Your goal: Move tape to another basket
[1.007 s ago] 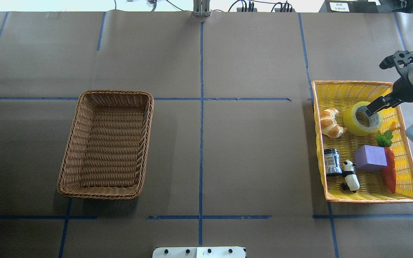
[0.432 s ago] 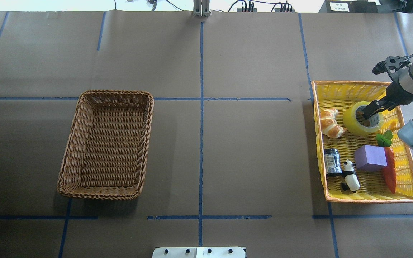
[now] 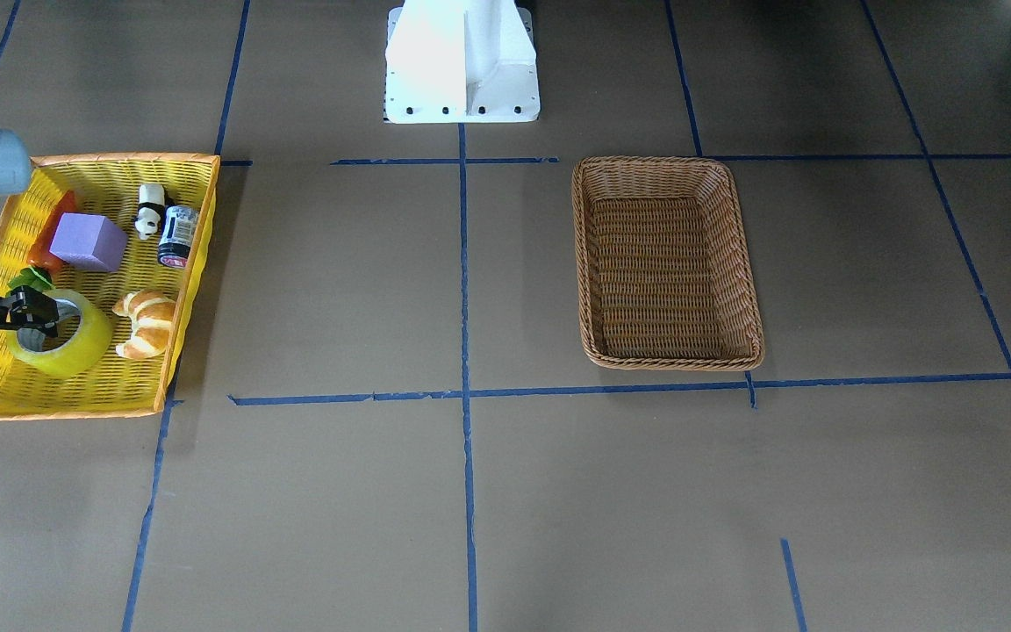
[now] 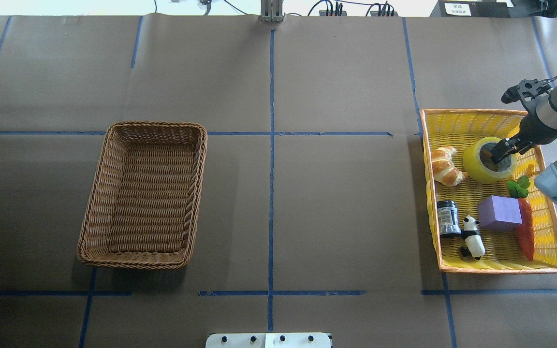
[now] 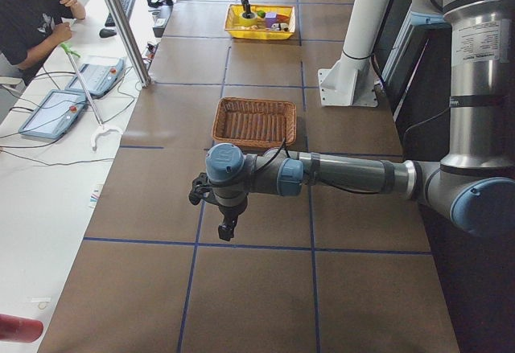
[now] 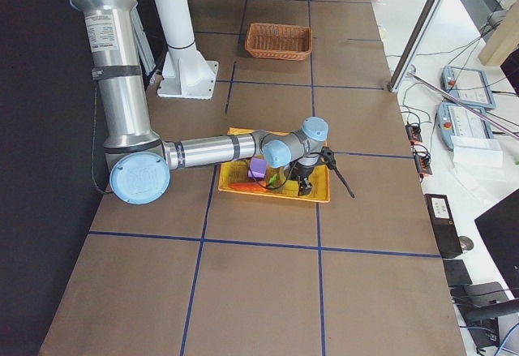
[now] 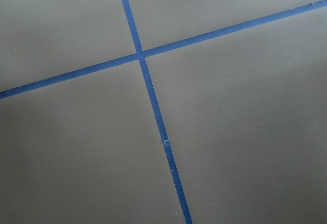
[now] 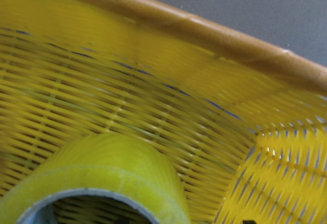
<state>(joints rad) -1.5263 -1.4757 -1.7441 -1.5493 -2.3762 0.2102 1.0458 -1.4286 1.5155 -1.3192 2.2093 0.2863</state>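
The yellow-green tape (image 4: 476, 170) lies in the far part of the bright yellow tray basket (image 4: 496, 112), next to a croissant. It also shows in the front view (image 3: 77, 349) and close up in the right wrist view (image 8: 102, 157). My right gripper (image 4: 499, 155) is low over the roll's white core, jaws apart, holding nothing; it also shows in the front view (image 3: 32, 313). The brown wicker basket (image 4: 201, 169) stands empty on the table's left half. My left gripper (image 5: 225, 231) hangs over bare table, seen only in the left side view; I cannot tell whether it is open or shut.
The yellow tray also holds a croissant (image 4: 445, 166), a purple block (image 4: 499, 212), a toy carrot (image 4: 525, 229), a panda figure (image 4: 472, 237) and a dark jar (image 4: 448, 218). A person (image 5: 32, 15) sits beyond the table's far edge.
My right gripper has moved a little to the left and down onto the tape's core. The tape and both baskets have not moved.
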